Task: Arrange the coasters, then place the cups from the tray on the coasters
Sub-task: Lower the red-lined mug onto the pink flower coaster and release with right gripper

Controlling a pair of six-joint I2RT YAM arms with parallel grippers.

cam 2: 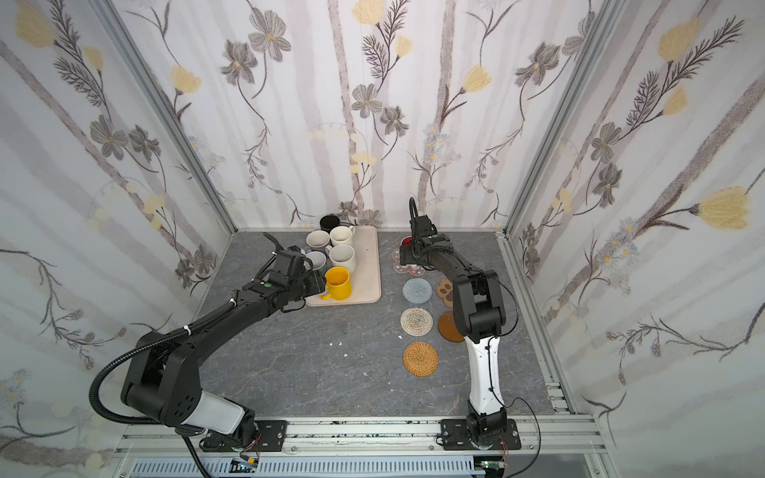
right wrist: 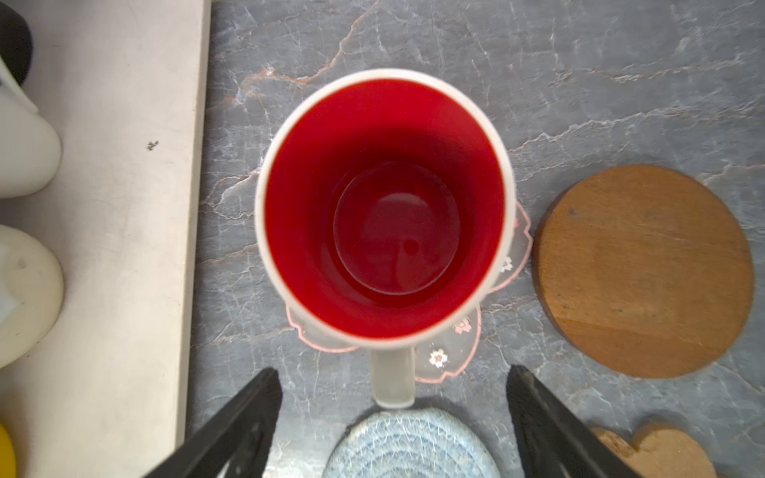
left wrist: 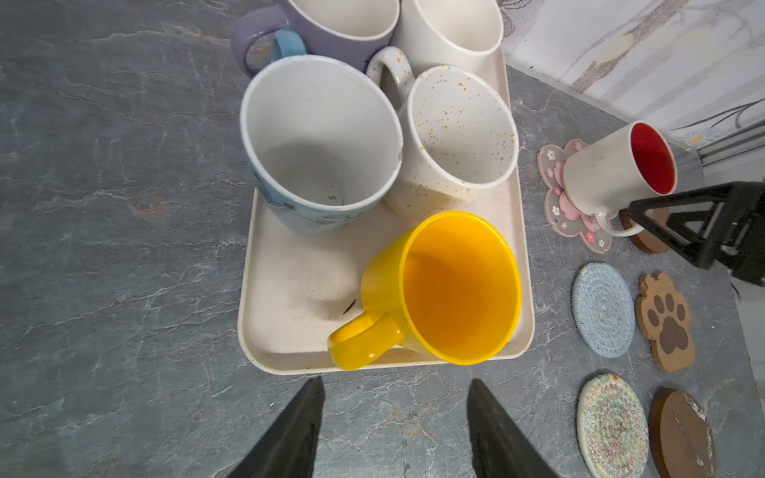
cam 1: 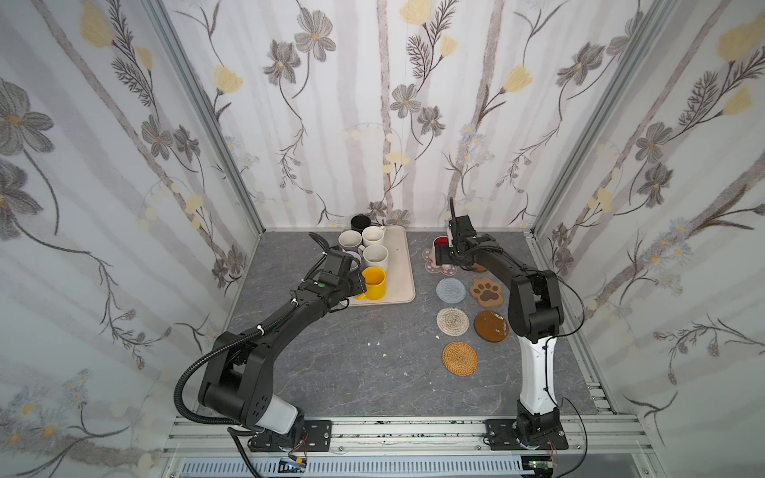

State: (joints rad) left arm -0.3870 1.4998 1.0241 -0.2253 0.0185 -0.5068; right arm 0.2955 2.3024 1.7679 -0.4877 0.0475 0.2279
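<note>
The beige tray (cam 1: 399, 265) at back left holds the yellow cup (left wrist: 447, 289), pale blue cup (left wrist: 318, 140), speckled cup (left wrist: 455, 136), lavender cup (left wrist: 331, 25), cream cup (left wrist: 447, 29) and black cup (cam 1: 360, 222). My left gripper (left wrist: 395, 389) is open just short of the yellow cup's handle, with only tabletop between its fingers. The white cup with red inside (right wrist: 381, 207) stands upright on the pink-flower coaster (right wrist: 451, 356). My right gripper (right wrist: 393, 380) is open, its fingers apart on either side of that cup's handle and not touching it.
More coasters lie in two columns on the right: grey-blue (cam 1: 450, 289), paw (cam 1: 487, 291), beige woven (cam 1: 452, 320), brown disc (cam 1: 490, 326), tan rattan (cam 1: 460, 358). A second brown disc (right wrist: 641, 269) lies beside the white cup. Walls close in at back and sides.
</note>
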